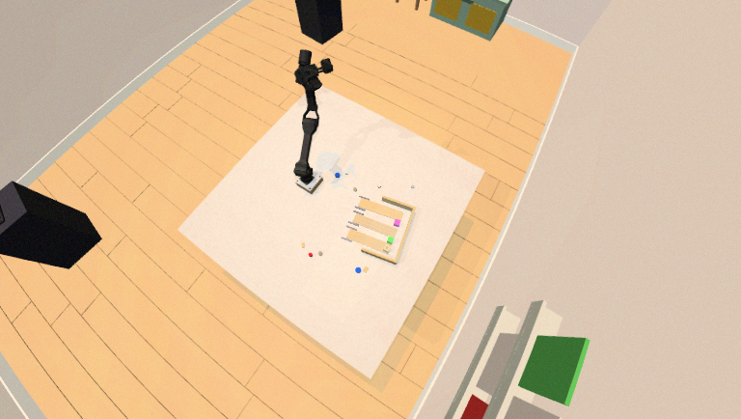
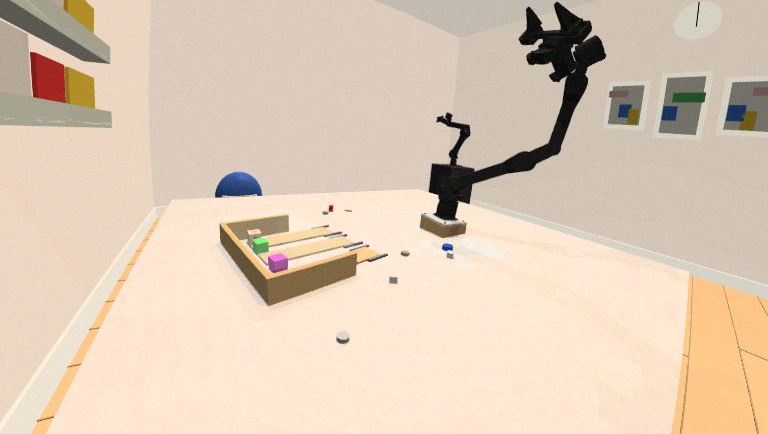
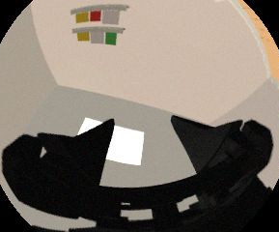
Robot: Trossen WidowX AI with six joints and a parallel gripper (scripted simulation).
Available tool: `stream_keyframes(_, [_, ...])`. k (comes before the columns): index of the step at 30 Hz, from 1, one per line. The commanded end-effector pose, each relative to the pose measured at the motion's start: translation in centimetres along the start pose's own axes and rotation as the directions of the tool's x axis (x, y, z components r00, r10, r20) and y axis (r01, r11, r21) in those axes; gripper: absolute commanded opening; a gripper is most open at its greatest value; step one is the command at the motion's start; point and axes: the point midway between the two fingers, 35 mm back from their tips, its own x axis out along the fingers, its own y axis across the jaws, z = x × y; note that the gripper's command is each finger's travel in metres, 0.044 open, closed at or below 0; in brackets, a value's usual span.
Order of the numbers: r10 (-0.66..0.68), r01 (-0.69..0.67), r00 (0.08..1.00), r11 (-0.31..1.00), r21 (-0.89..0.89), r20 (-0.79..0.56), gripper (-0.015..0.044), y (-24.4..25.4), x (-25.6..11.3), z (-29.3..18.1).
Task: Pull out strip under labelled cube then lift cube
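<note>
The labelled cube, pale wood with a dark mark (image 1: 386, 247) (image 2: 254, 237), sits at the walled end of an outer strip (image 1: 367, 239) (image 2: 300, 235). A green cube (image 1: 390, 239) (image 2: 260, 246) and a magenta cube (image 1: 397, 222) (image 2: 278, 262) sit near it; which strips they touch is unclear. The middle strip (image 1: 373, 223) (image 2: 311, 250) and the other outer strip (image 1: 379, 208) (image 2: 369, 254) lie parallel. Dark bars flank the strips' outer ends. My gripper (image 2: 542, 6) (image 3: 143, 120) is open and empty, raised high and pointing up, far from the cubes.
A three-sided wooden wall (image 1: 405, 235) (image 2: 311, 282) surrounds the cubes, open toward the strips' outer ends. Small loose items lie around, including a blue piece (image 1: 337, 175) (image 2: 447, 247) near the arm's base, a red piece (image 1: 310, 254) (image 2: 331, 208) and a grey disc (image 2: 342, 337).
</note>
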Motion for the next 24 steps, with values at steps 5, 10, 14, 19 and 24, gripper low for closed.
stream_keyframes(5, [0.021, -0.028, 0.999, 0.94, 0.34, 0.024, 0.04, 6.0, 1.4, 0.6])
stream_keyframes(10, [0.038, -0.081, 0.996, 0.731, 0.678, 0.077, 0.04, 12.2, 3.6, 3.1])
stream_keyframes(14, [0.043, -0.153, 0.988, 0.44, 0.885, 0.149, 0.04, 17.0, 5.9, 6.9])
stream_keyframes(19, [0.031, -0.256, 0.966, 0.039, 0.966, 0.255, 0.04, 20.9, 8.7, 13.1])
stream_keyframes(24, [0.004, -0.341, 0.934, -0.287, 0.895, 0.357, 0.04, 22.6, 10.8, 19.3])
